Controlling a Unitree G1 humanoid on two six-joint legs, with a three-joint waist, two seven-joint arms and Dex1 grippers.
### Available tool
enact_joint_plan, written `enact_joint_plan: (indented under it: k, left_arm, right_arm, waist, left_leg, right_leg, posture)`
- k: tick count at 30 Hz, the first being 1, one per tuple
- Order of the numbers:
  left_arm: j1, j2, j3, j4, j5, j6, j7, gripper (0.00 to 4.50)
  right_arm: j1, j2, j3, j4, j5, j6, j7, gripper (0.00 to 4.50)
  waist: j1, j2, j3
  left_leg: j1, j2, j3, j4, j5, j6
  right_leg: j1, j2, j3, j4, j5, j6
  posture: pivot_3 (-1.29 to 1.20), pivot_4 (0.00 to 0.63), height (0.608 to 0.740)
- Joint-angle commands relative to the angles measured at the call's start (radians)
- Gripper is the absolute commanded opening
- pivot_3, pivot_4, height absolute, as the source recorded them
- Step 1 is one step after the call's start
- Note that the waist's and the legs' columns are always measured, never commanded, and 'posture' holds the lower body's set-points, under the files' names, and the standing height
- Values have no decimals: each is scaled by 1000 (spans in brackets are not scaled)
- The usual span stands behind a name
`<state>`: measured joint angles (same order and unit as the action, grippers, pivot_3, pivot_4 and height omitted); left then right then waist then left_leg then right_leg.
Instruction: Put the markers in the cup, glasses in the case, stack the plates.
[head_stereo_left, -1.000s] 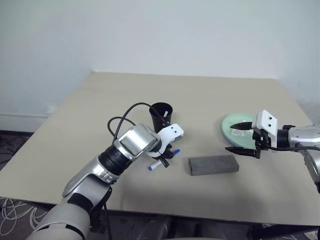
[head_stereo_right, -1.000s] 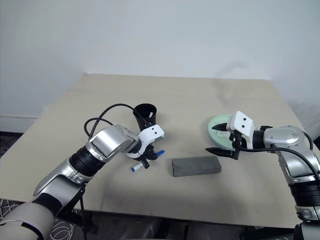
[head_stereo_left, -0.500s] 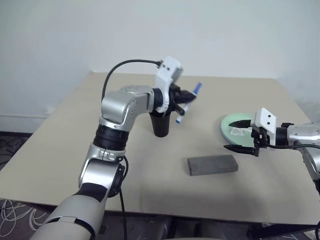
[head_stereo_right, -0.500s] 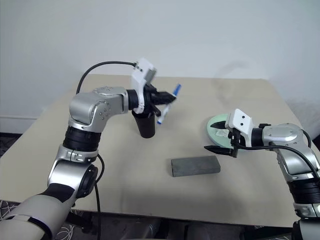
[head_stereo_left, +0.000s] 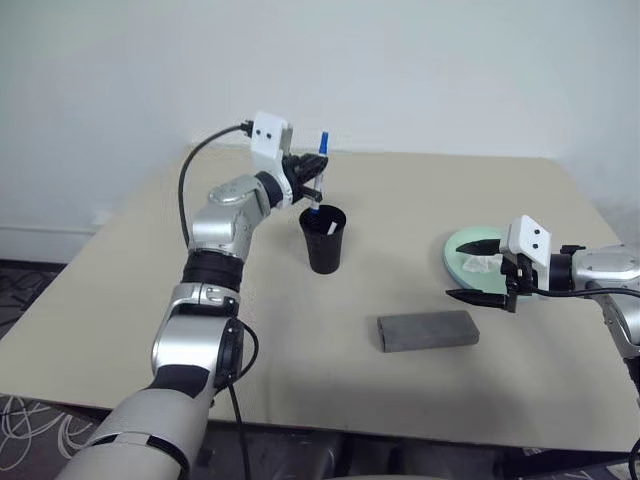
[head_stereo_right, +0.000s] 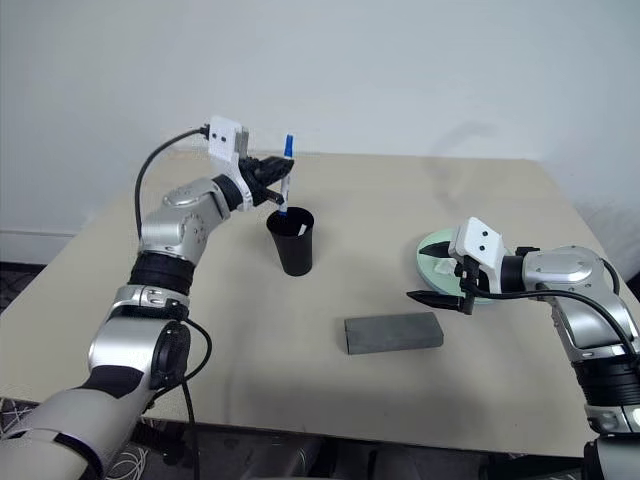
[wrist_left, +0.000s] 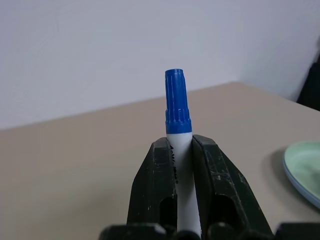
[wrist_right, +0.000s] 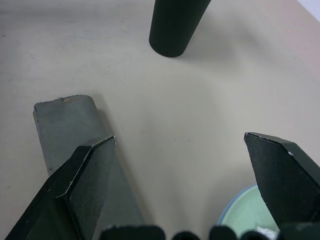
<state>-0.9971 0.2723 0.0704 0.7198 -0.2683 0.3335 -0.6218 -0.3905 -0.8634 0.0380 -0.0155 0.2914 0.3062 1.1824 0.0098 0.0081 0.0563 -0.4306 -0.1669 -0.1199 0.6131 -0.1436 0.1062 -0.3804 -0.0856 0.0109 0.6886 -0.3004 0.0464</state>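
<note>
My left gripper (head_stereo_left: 311, 183) is shut on the blue-capped marker (wrist_left: 178, 100), holding it upright with the cap on top. It hangs just above the rim of the black cup (head_stereo_left: 323, 238). The white end of another marker (head_stereo_left: 330, 228) leans inside the cup. The grey case (head_stereo_left: 427, 330) lies closed on the table, nearer than the cup. My right gripper (head_stereo_left: 457, 273) stands open, pointing at the table between the case and the mint green plate (head_stereo_left: 462, 247). A bluish rim (wrist_right: 225, 212) shows under that plate. The glasses are out of view.
A crumpled white tissue (head_stereo_left: 486, 262) lies on the green plate, behind my right gripper's fingers. The beige table (head_stereo_left: 200, 300) ends at a white wall behind and at its front edge close to me.
My left arm has lifted the blue-capped marker from the table beside the case, swung it up over the cup and turned it upright. The right arm has kept still.
</note>
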Motion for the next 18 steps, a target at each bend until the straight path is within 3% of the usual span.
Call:
enact_joint_plan:
  k: [1, 14, 18]
  left_arm:
    - [-2, -8, 16, -20, -11, -31, -24, 90]
    - [87, -32, 18, -52, -14, -59, -56, 90]
    - [94, -33, 19, -61, -13, -54, -61, 1395]
  right_arm:
    - [-33, -1, -12, -13, -3, -16, -2, 4500]
    - [-46, 9, -9, -4, -11, -23, 2, 4500]
    - [-48, 9, -8, -2, -14, -25, 3, 4500]
  waist:
    - [0, 0, 0]
    - [0, 0, 0]
    - [0, 0, 0]
  left_leg:
    - [0, 0, 0, 0, 0, 0]
    - [0, 0, 0, 0, 0, 0]
    - [0, 0, 0, 1, 0, 0]
  right_leg:
    - [0, 0, 0, 0, 0, 0]
    - [1, 0, -1, 0, 0, 0]
    - [1, 0, 0, 0, 0, 0]
  posture:
    - [0, 0, 722]
    - [0, 0, 722]
    - [0, 0, 722]
